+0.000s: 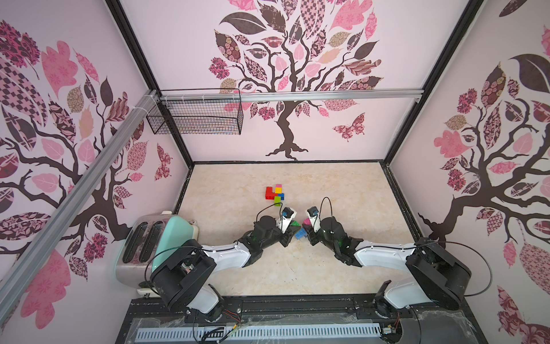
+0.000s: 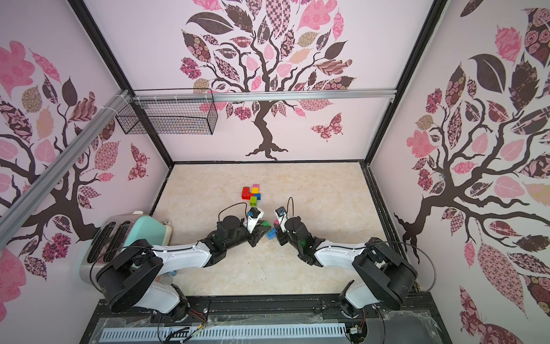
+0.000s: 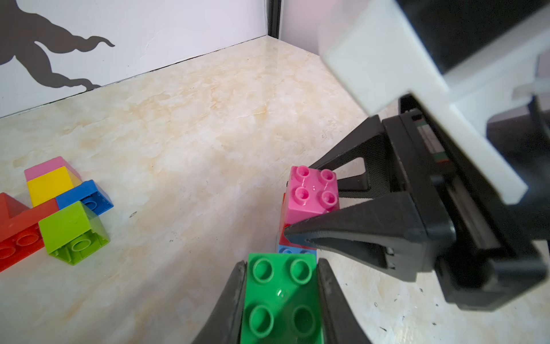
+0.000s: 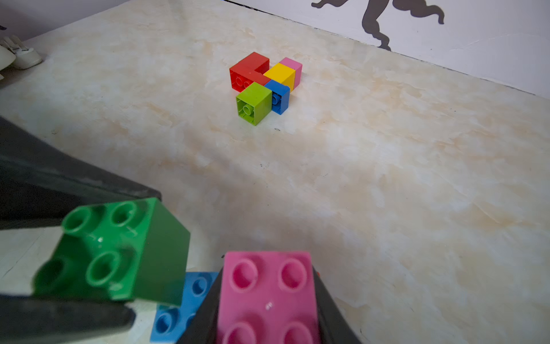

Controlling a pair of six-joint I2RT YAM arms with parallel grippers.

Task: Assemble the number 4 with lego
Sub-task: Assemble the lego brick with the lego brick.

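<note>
both top views: high overhead, facing down onto table (image 1: 297, 268), whole scene shared. wrist cameras: close behind left claw (image 3: 279, 265) and right claw (image 4: 268, 269), facing forward; both share brick cluster (image 4: 262, 83) ahead of claws.

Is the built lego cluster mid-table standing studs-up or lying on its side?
On its side: the lime brick and red brick show hollow undersides facing sideways in the right wrist view.

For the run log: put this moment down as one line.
left pincer: shut on green brick | right pincer: shut on pink brick | brick cluster: on table, apart from both pincers
</note>
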